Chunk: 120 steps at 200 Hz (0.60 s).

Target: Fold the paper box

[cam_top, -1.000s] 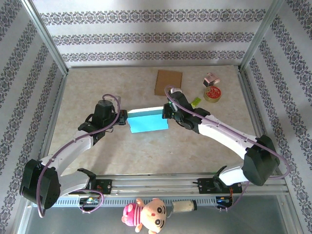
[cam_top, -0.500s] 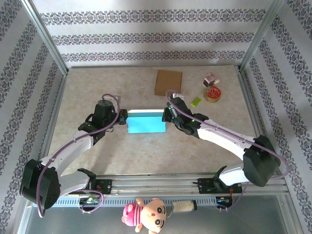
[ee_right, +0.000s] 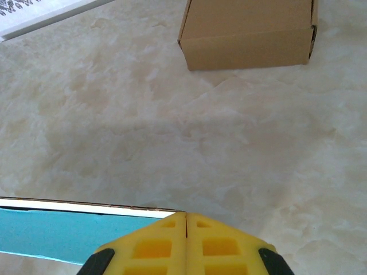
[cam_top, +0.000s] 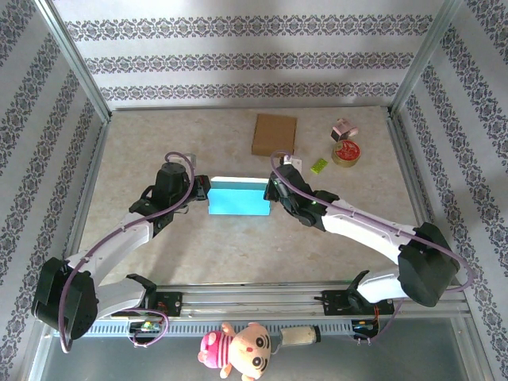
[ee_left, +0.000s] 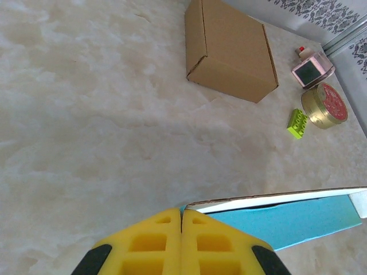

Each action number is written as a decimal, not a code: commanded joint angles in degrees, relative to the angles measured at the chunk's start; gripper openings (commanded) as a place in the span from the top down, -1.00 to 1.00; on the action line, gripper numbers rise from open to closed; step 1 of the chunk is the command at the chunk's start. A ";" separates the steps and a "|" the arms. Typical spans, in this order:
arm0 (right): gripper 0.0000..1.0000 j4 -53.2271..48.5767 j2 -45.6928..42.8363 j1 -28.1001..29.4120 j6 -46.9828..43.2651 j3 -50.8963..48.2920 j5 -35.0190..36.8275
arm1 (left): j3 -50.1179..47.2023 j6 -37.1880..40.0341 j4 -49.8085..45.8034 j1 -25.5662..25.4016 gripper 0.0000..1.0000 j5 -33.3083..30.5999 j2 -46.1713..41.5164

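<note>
Since a second ago the blue paper box (cam_top: 236,198) has levelled out in the middle of the counter (cam_top: 159,143), with the left pincer (cam_top: 200,190) and right pincer (cam_top: 271,190) each clamped on one end. Easing both ends evenly inward should pop it open without creasing. The yellow pads (ee_left: 155,246) hide how much card each grip holds.
</note>
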 commanded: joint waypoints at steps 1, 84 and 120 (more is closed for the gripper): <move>1.00 -0.45 -0.16 1.61 1.29 -1.89 -1.13 | -1.04 -2.37 2.81 -1.77 1.00 2.57 0.14; 1.00 0.18 -0.80 2.55 -0.15 -3.75 -0.74 | -2.38 -3.17 -4.15 -1.91 1.00 0.69 -0.82; 1.00 -0.23 -1.79 3.28 -1.46 -5.23 0.28 | -5.04 -3.21 -6.63 -1.87 1.00 -0.77 -3.31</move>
